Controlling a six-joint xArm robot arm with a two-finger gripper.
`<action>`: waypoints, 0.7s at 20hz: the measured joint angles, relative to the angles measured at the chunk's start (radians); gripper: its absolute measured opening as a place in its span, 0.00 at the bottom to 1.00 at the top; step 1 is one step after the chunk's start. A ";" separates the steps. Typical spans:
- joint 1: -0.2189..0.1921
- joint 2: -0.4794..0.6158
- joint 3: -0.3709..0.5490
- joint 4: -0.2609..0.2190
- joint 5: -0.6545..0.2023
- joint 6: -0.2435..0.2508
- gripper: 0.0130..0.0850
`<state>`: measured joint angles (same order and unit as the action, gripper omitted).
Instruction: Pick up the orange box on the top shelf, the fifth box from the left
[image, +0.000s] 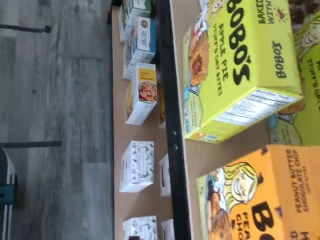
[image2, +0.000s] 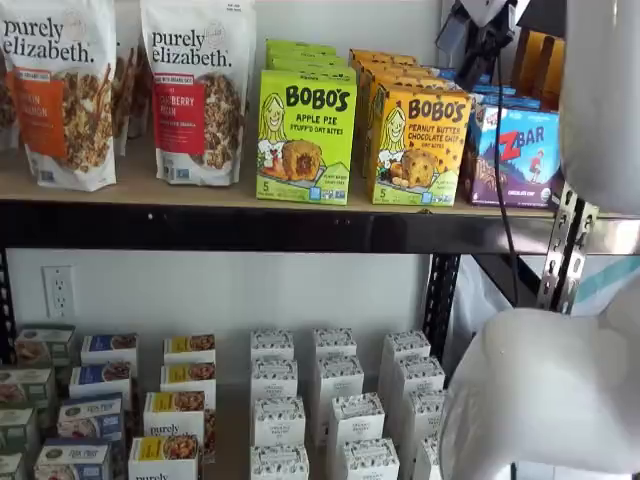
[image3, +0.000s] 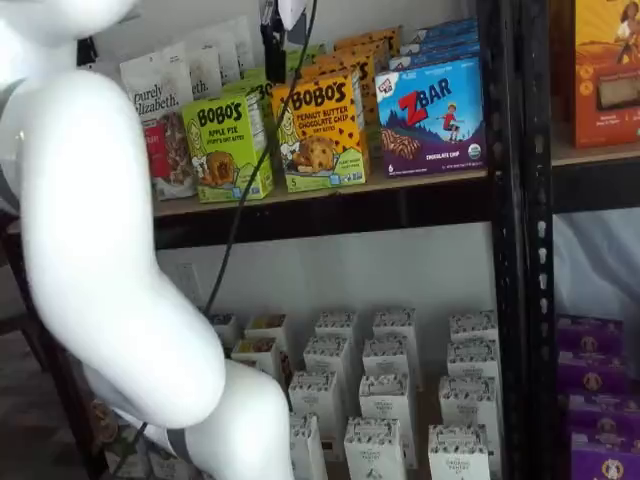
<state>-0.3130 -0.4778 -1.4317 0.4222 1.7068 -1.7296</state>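
Gripper (image2: 487, 45) above the top shelf (image2: 300, 225), fingers side-on.
Whether its black fingers are spread or pressed together cannot be told (cable hanging beside them); the orange box (image2: 418, 145) stands upright just below, between the lime-green Bobo's box (image2: 305, 137) and the ZBar box (image2: 520, 155); nothing grips it.

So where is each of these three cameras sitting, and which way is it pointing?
Wrist view: rides on the arm's wrist, picture turned sideways, looking down past the top shelf at the orange box and the floor; no end effector shows.
Shelf view: fixed in front, facing the shelves straight on; the white arm fills its right side.
Shelf view: fixed in front, angled from the right; the arm fills its left, dark end effector at the top.
Shared: all three show the orange box beside the green box.
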 joint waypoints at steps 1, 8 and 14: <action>0.003 0.007 -0.006 -0.004 -0.006 0.000 1.00; 0.050 0.050 -0.021 -0.064 -0.096 0.009 1.00; 0.064 0.084 -0.043 -0.100 -0.123 0.005 1.00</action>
<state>-0.2490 -0.3938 -1.4746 0.3218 1.5842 -1.7241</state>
